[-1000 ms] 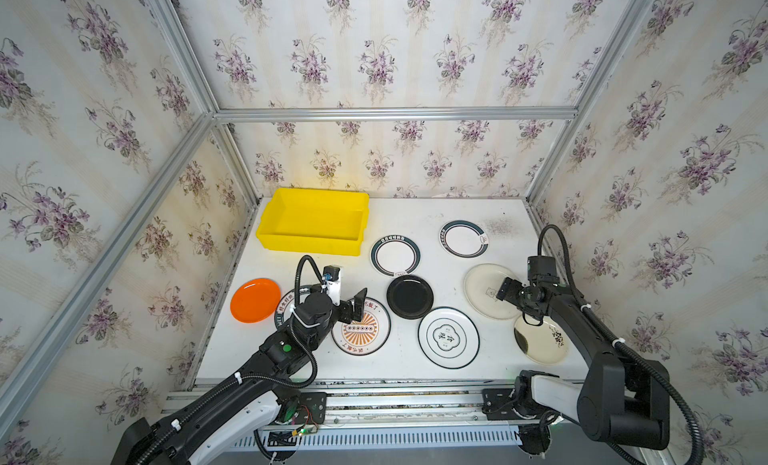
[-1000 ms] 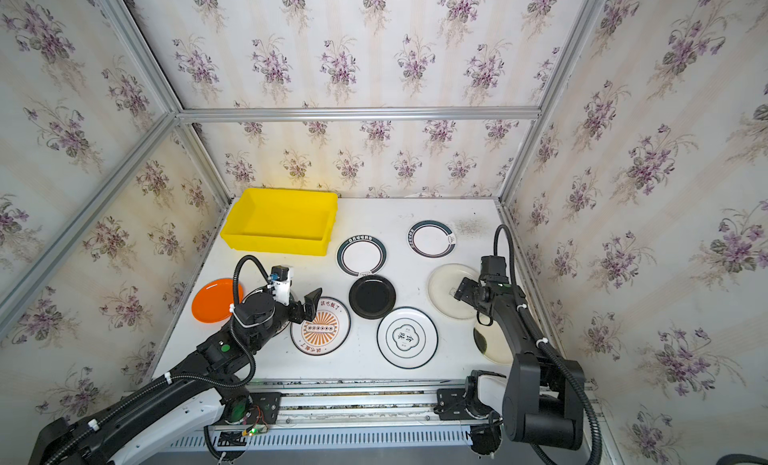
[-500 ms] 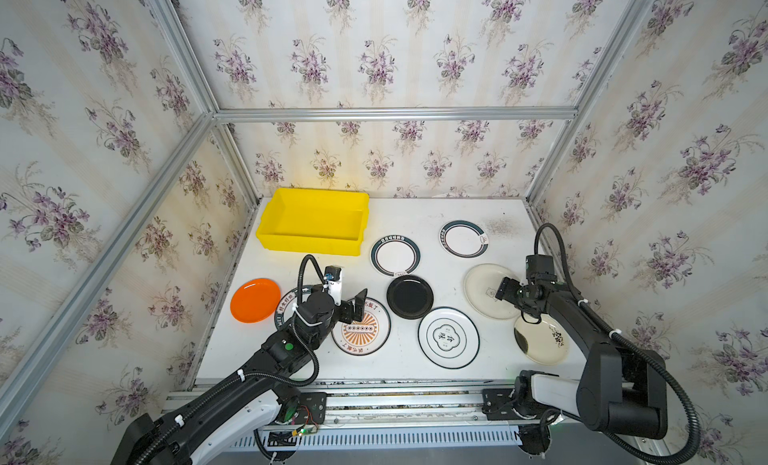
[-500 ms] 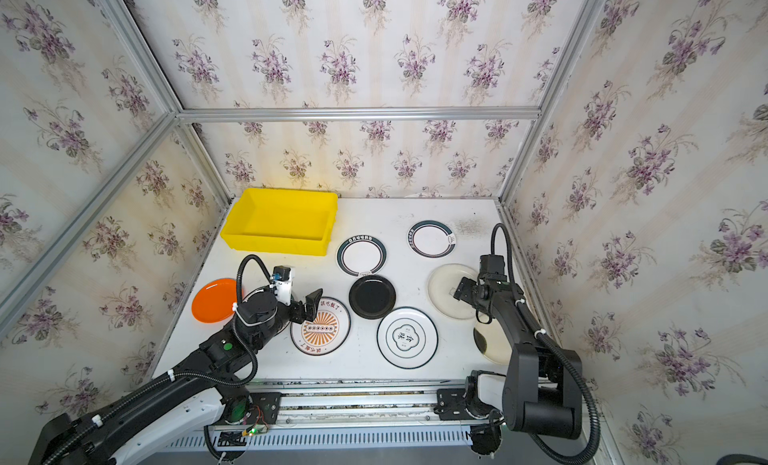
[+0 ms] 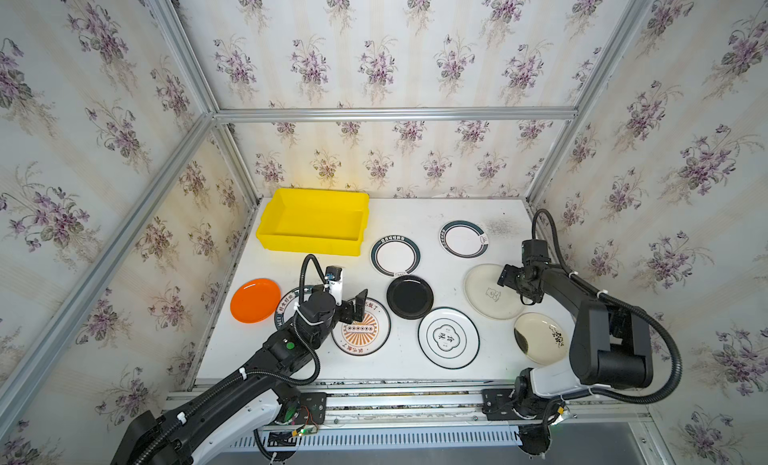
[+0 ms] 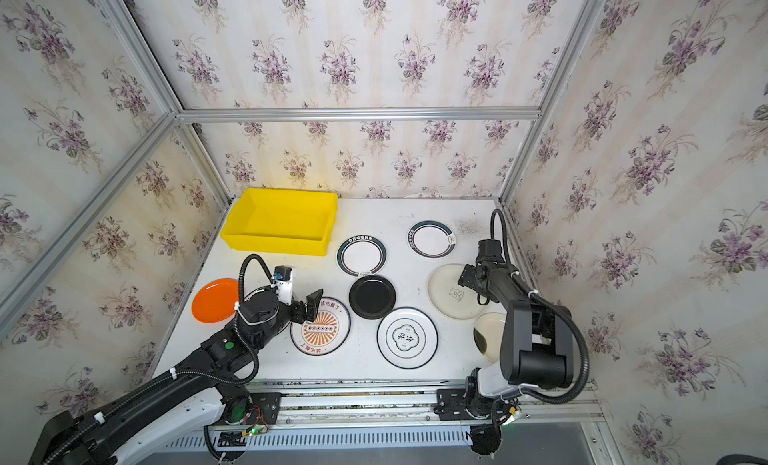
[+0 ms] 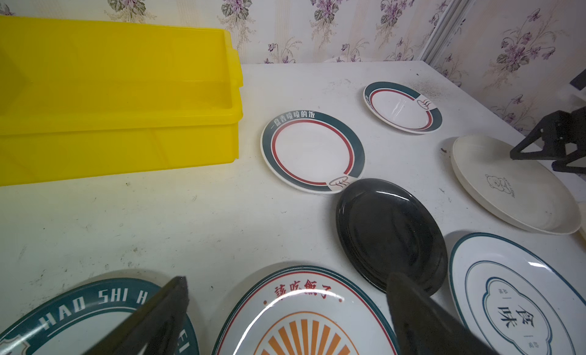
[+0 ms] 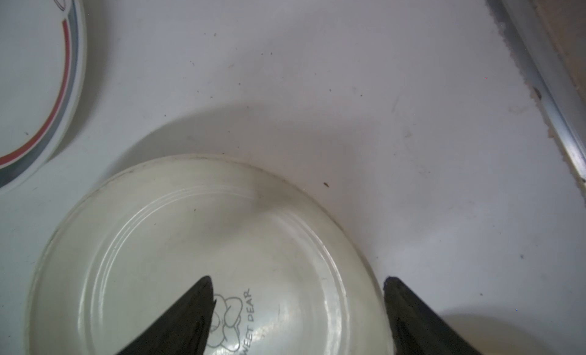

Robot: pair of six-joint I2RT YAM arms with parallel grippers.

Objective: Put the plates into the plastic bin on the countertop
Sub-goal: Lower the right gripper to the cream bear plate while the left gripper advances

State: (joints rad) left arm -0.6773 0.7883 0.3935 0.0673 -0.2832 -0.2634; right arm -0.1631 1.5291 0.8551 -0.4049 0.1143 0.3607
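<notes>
The yellow plastic bin (image 5: 308, 239) (image 7: 126, 118) stands empty at the back left of the white countertop (image 5: 415, 209). Several plates lie flat: orange (image 5: 254, 300), sunburst (image 5: 365, 332) (image 7: 304, 325), black (image 5: 409, 296), two green-rimmed (image 5: 395, 256) (image 5: 463, 239), a blue-lined one (image 5: 448, 337), a cream bear plate (image 5: 486, 296) (image 8: 190, 242) and another cream one (image 5: 540, 338). My left gripper (image 5: 353, 311) (image 7: 288, 282) hangs open over the sunburst plate's far rim. My right gripper (image 5: 515, 288) (image 8: 297, 280) is open astride the bear plate's rim, one finger inside, one outside.
A green-rimmed plate lettered HAO SHI (image 7: 79, 312) lies partly under my left arm beside the orange one. Aluminium rails (image 8: 545, 84) and flowered walls close in the table on three sides. Bare tabletop lies between the bin and the near plates.
My right gripper has moved toward the bear plate's rim with its jaws a touch narrower. The left arm has hardly moved, and no plate has shifted.
</notes>
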